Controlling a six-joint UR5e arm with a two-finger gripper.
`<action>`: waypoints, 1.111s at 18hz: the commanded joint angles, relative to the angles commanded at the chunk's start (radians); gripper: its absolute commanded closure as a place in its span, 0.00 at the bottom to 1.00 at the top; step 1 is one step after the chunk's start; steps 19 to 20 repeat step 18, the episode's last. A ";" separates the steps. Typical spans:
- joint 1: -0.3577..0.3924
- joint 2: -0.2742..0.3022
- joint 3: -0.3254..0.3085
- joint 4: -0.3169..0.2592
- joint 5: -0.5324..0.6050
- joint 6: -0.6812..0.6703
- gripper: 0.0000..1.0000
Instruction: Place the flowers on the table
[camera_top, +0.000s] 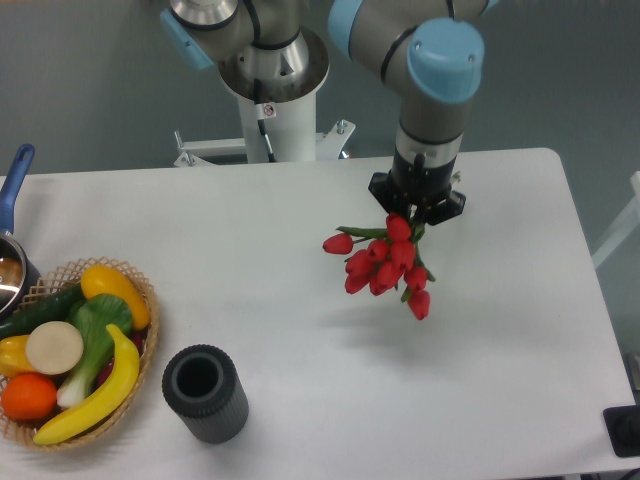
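A bunch of red tulips (385, 264) with green leaves hangs head-down from my gripper (416, 207), above the white table (300, 230) right of centre. The gripper is shut on the stems, which are hidden inside the fingers. The blooms hang clear of the tabletop, with their shadow on the table below them.
A dark grey cylindrical vase (205, 393) stands upright near the front left. A wicker basket (140, 340) with a banana, an orange and vegetables sits at the left edge. A pot with a blue handle (14, 190) is at the far left. The robot base (270, 90) stands behind the table.
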 joint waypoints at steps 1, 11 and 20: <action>-0.011 -0.026 0.011 0.008 0.003 -0.002 0.78; -0.008 -0.036 -0.003 0.138 0.003 0.005 0.00; 0.093 -0.003 -0.043 0.190 0.009 0.098 0.00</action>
